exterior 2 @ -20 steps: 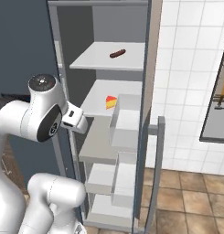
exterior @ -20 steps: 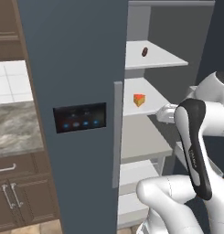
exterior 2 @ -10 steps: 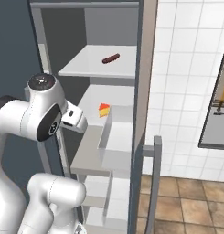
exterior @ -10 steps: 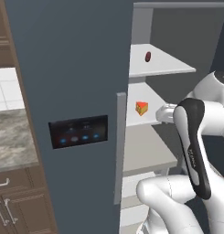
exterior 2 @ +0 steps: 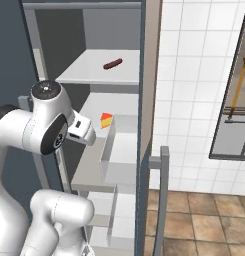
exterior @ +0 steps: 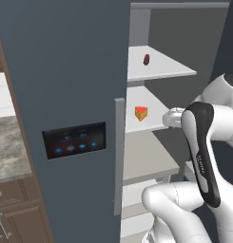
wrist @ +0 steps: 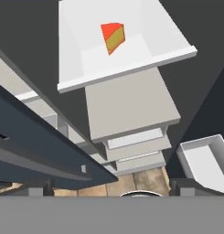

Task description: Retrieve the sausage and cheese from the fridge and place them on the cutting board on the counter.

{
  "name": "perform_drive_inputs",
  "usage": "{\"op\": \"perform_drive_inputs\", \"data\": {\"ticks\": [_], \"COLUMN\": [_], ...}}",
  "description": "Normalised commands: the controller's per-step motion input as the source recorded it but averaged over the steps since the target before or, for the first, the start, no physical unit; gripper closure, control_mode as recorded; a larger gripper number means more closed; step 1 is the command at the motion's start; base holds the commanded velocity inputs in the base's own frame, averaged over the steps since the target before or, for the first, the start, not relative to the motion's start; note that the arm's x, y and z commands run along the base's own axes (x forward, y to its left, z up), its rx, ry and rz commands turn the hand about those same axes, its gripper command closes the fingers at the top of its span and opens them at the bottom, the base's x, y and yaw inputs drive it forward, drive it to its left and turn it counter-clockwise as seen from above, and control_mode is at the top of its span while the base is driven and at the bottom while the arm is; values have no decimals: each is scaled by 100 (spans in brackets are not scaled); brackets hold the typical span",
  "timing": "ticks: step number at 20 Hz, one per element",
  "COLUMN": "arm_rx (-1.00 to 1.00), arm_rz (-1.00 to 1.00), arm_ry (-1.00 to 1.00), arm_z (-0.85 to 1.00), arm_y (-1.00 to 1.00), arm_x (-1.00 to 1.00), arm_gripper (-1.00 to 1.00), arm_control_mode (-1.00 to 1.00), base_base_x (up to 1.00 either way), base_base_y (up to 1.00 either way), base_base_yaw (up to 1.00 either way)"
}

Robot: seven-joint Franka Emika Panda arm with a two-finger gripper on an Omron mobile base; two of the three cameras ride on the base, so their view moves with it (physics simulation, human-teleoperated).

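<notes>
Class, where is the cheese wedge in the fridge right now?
The cheese lies on a white shelf of the open fridge, one shelf below the sausage, in both base views.

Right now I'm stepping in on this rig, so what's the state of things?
Tool: open, empty, short of the fridge shelves.
Sausage: on the upper white shelf.
Cheese: on the shelf below it, lying ahead in the hand view.
Done: fridge door open, base close to it.
Left: grasp both items and carry them to the cutting board on the counter.

Fridge (exterior: 65, 71) top and base cut off by frame edges, sausage (exterior: 146, 59) tiny (shape unclear), counter (exterior: 8, 147) clipped at left
</notes>
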Motion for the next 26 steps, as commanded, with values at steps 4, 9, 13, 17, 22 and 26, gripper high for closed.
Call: {"op": "perform_drive_inputs", "data": {"ticks": [4,9,13,17,22,26], "arm_rx": [0,-4,-3,0,-3,-5], "arm_rz": [-1,-2,0,0,0,0], "arm_ry": [1,2,5,0,0,-1], "arm_z": [-6,-29,-14,-19,-34,-36], "arm_y": [0,10,0,0,12,9], "arm_x": [3,28,3,23,73,77], "arm_gripper": [-100,-100,-100,-100,-100,-100], "arm_control_mode": [-100,-100,-100,-100,-100,-100], "base_base_x": [0,0,0,0,0,0], "base_base_y": [0,0,0,0,0,0], "base_base_yaw": [-1,0,0,0,0,0]}}
